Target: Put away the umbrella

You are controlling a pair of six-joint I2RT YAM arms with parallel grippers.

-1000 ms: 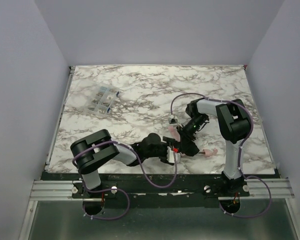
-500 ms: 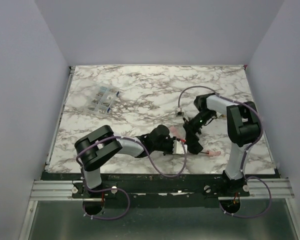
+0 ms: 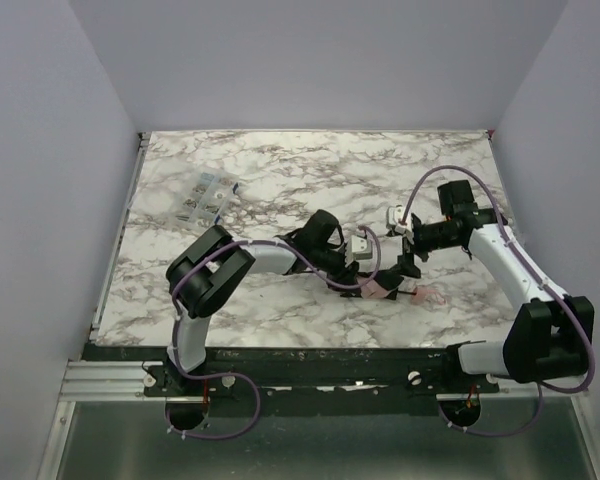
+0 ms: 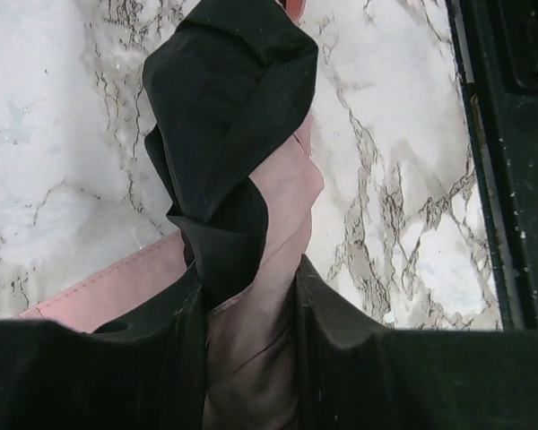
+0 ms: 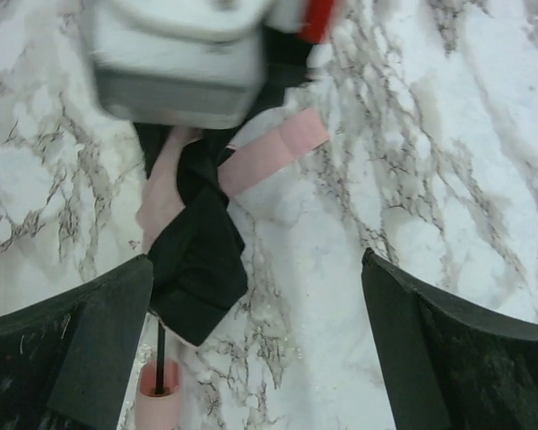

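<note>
The pink umbrella on the desk is gripped by the left jaws, while the right jaws are held wide open near it.

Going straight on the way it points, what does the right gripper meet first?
Likely the umbrella, its black fabric just ahead of the open right gripper; otherwise the marble table. Depth is unclear.

Right end effector apparently farther right
</note>
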